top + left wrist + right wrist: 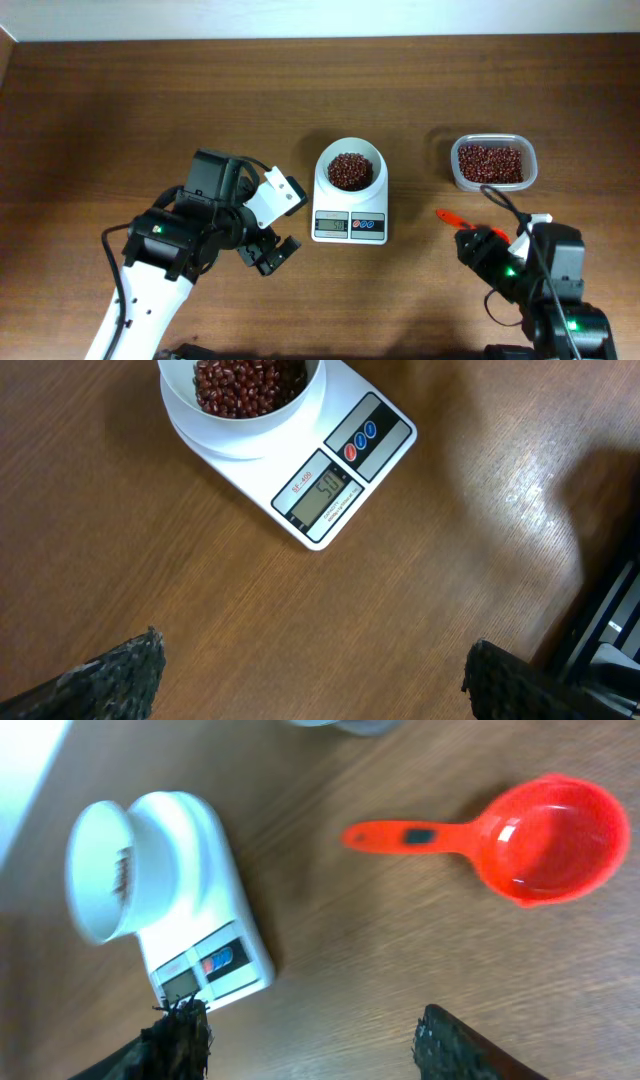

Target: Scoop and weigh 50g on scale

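The white scale (350,212) stands mid-table, and its round bowl holds a heap of red-brown beans (349,170). The left wrist view shows the scale (345,470), its lit display and the beans (245,382) ahead of my left gripper (315,682), which is open over bare wood. My left gripper (268,255) hangs left of the scale. My right gripper (315,1032) is open and holds nothing. The orange scoop (545,840) lies empty on the table beyond it, apart from both fingers. From overhead, the right gripper (484,246) partly covers the scoop (450,216).
A clear plastic container (492,163) with more beans stands at the back right, behind the scoop. The right wrist view shows the scale (170,900) to the left of the scoop. Both arm bases sit near the table's front edge.
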Robot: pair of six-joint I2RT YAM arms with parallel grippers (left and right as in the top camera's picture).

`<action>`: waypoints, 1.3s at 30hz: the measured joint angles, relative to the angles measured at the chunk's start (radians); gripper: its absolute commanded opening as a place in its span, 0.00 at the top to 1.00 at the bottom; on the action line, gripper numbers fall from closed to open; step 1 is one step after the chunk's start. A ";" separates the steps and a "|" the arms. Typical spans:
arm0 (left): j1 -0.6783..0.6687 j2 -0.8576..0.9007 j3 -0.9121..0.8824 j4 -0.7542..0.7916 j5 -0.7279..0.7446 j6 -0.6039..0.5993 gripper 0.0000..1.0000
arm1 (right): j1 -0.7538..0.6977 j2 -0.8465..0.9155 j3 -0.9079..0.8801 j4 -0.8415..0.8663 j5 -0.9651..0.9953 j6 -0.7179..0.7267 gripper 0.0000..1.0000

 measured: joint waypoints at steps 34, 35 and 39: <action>0.000 0.000 0.000 0.000 0.000 0.000 0.01 | 0.000 -0.166 0.117 -0.055 0.043 -0.227 0.01; 0.000 0.000 0.000 0.000 0.000 0.000 0.01 | 0.005 -0.175 0.095 0.043 0.048 -0.245 0.01; 0.000 0.000 0.000 0.000 0.000 0.000 0.01 | 0.079 -0.286 -0.057 0.384 0.049 -0.337 0.01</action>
